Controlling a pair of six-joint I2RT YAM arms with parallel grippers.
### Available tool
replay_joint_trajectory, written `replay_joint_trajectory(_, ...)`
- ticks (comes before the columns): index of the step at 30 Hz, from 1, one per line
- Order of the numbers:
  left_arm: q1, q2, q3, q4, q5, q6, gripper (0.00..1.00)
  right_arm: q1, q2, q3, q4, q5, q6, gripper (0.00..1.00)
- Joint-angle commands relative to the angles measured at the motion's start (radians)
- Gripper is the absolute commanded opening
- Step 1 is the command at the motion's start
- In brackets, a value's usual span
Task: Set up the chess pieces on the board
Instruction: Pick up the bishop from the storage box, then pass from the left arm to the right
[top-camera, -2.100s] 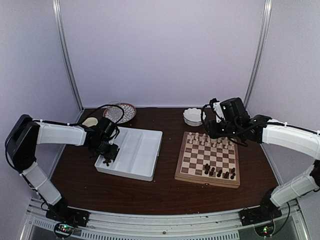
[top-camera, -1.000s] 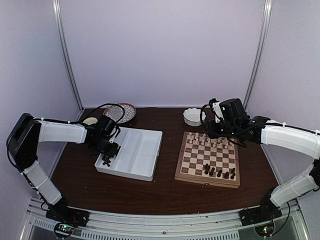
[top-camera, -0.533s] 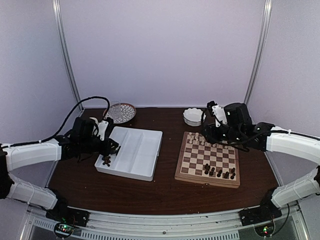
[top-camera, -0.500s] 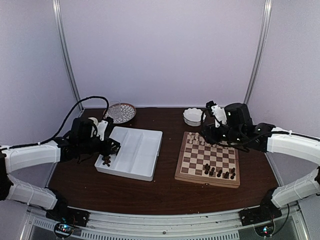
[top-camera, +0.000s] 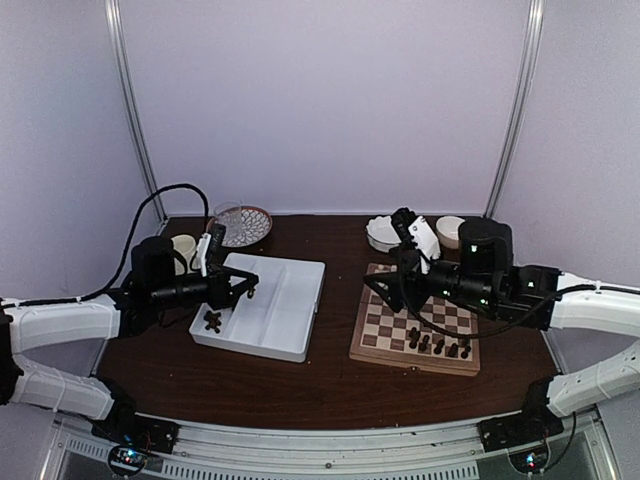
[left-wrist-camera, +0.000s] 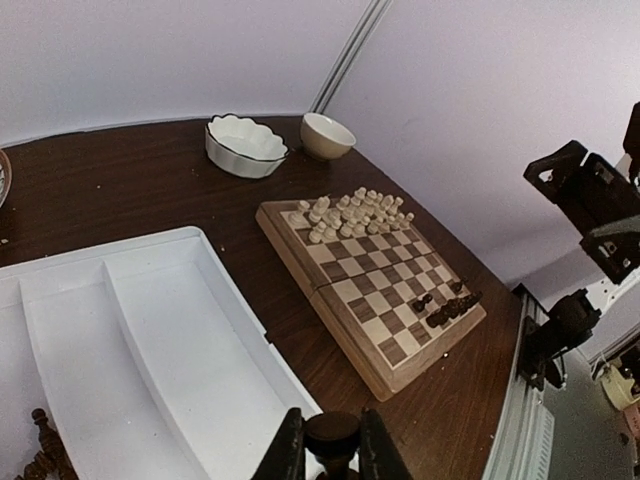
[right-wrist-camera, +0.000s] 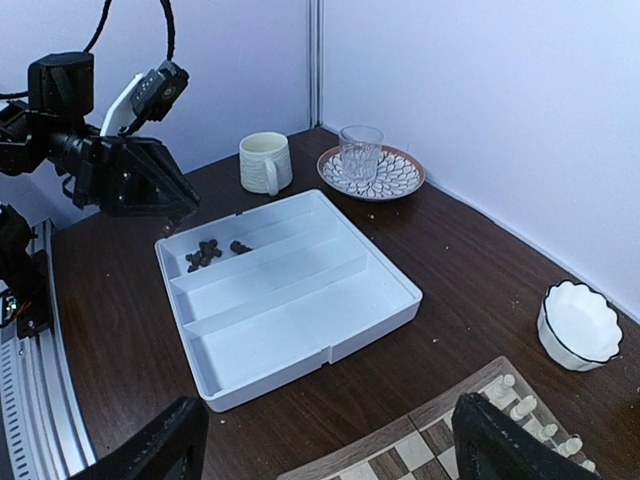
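Several dark chess pieces (right-wrist-camera: 208, 252) lie heaped in the leftmost compartment of the white tray (top-camera: 285, 325). One dark chessman (left-wrist-camera: 333, 432) is pinched between the nearly closed fingers of the left hand (top-camera: 240, 285), which hangs above that tray. Behind the tray on the table (top-camera: 330, 385) stand a cream mug (top-camera: 183, 247) and a glass (top-camera: 229, 217) on a patterned plate (top-camera: 255, 222). To the right, near the tray but not touching it, lies the board (top-camera: 395, 345) — cream chessmen (left-wrist-camera: 345, 212) crowd its far rows, and a few dark men (top-camera: 438, 345) stand along its near edge. Over the board's far left part hovers the right hand (top-camera: 385, 290), fingers spread wide with nothing between them. Behind the board sit a white fluted bowl (top-camera: 381, 233) and a small cream cup (top-camera: 450, 230).
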Motion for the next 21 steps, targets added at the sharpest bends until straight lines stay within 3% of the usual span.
replay_joint_trajectory(1, -0.044, -0.039, 0.002, 0.139, -0.034, -0.183, 0.06, 0.0, -0.083, -0.069, 0.144, 0.043, 0.049, 0.97)
replay_joint_trajectory(5, -0.149, -0.03, 0.066, 0.074, -0.167, -0.281, 0.1, 0.0, -0.21, -0.191, 0.275, 0.149, 0.099, 0.99)
replay_joint_trajectory(10, -0.246, 0.029, 0.08, 0.203, -0.31, -0.473, 0.1, 0.001, -0.294, -0.183, 0.182, 0.075, 0.021, 0.99)
replay_joint_trajectory(13, -0.276, 0.09, 0.113, 0.275, -0.329, -0.558, 0.09, 0.008, -0.282, -0.197, 0.197, 0.075, 0.003, 0.98)
replay_joint_trajectory(16, -0.323, 0.144, 0.143, 0.315, -0.391, -0.589, 0.09, 0.044, -0.224, -0.183, 0.195, 0.092, -0.04, 0.91)
replay_joint_trajectory(21, -0.392, 0.252, 0.165, 0.447, -0.465, -0.625, 0.05, 0.158, -0.122, -0.16, 0.215, 0.229, -0.117, 0.81)
